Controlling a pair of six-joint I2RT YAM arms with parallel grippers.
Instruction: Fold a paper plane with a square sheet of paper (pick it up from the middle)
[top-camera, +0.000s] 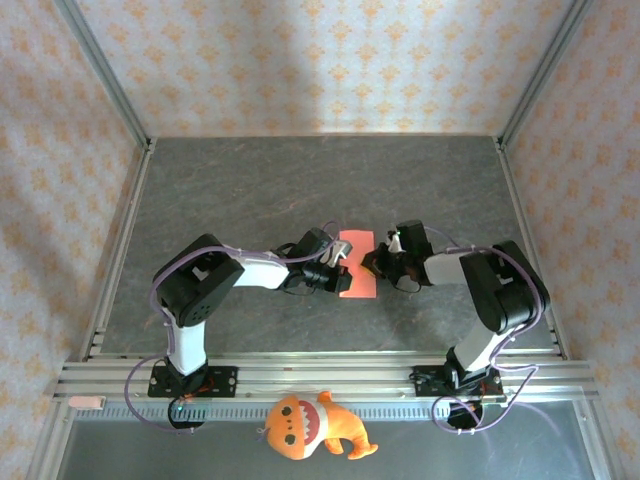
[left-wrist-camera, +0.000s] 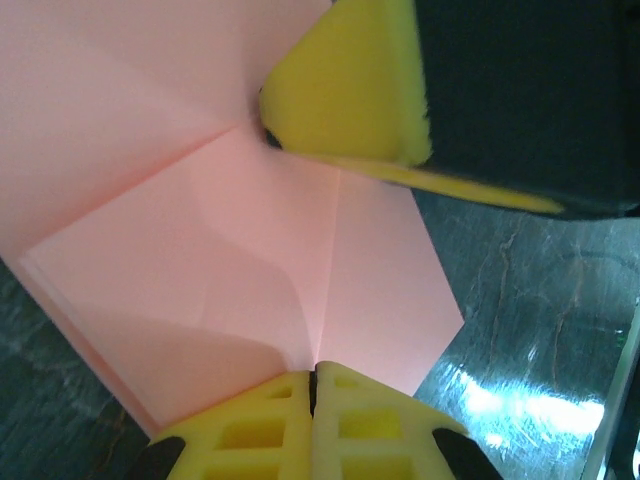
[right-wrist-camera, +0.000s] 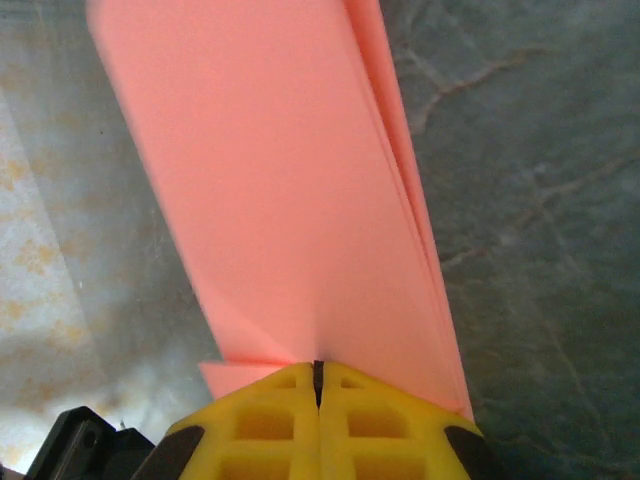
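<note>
A mid-fold step is judged to be in hand: the thin red-pink square sheet of paper (top-camera: 356, 268), creased and partly doubled over, is held over the middle of the dark grey stone-patterned bench (top-camera: 300, 180) between the 2 tools. The left tool (top-camera: 338, 262) is clamped on the sheet's left edge; in the left wrist view its yellow fingers (left-wrist-camera: 250, 435) are pressed together on the paper where a straight crease ends. The right tool (top-camera: 374, 262) is clamped on the opposite edge, and in the right wrist view several layers are seen fanning from its pinch. Whether the sheet touches the bench or hangs just above it cannot be told. No narrow pointed dart is formed yet, so much folding is judged to remain. The next move is likely to call for 1 grip to be loosened while the other serves as an anchor, so that a flap can be turned along a crease without slipping or tearing. The left arm (top-camera: 250, 268) and the right arm (top-camera: 470, 265) are bent at the elbow and reached inward, forearms low, wrists facing each other.
</note>
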